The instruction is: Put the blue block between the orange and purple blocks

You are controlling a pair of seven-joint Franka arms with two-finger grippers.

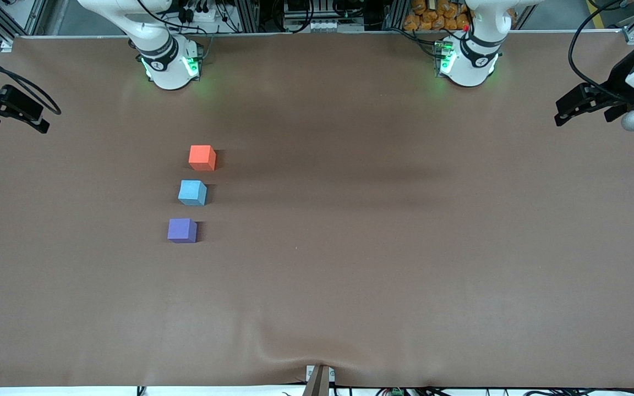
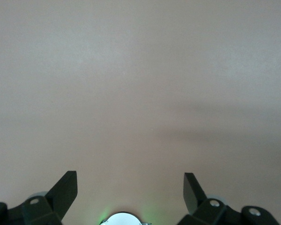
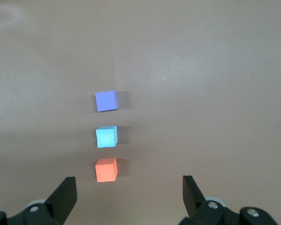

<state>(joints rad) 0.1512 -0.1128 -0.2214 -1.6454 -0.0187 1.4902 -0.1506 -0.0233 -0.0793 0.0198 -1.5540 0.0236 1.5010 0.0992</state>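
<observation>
Blue block (image 1: 192,192) sat on the brown bench (image 1: 383,247) between orange block (image 1: 202,157) and purple block (image 1: 181,230), apart from both | left end effector (image 1: 584,107) spread, empty, over its bench end | right end effector (image 1: 11,113) spread, empty, over its end

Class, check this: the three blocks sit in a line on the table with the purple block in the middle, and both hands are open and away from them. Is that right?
Not quite. The blue block is in the middle, between the orange block and the purple block, as the front view shows. The rest holds: the left hand and right hand are open and away from them.
</observation>
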